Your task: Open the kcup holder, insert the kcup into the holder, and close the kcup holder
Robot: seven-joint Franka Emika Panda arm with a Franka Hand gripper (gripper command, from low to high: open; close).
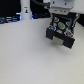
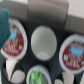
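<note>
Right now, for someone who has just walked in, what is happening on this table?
The robot's gripper hangs right above the black kcup holder, which is open with its round slots showing. In the wrist view, red-topped pods sit on either side of a slot that looks empty, and a green-topped kcup lies nearby. Whether the gripper holds anything cannot be told.

Pale table point(image 1: 25, 55) under kcup holder point(image 1: 61, 31)

The arm reaches in from the top of the exterior view, its pale wrist pointing straight down. The gripper point(image 1: 61, 16) hangs below it; the blurred pictures do not show how the fingers stand.
</note>
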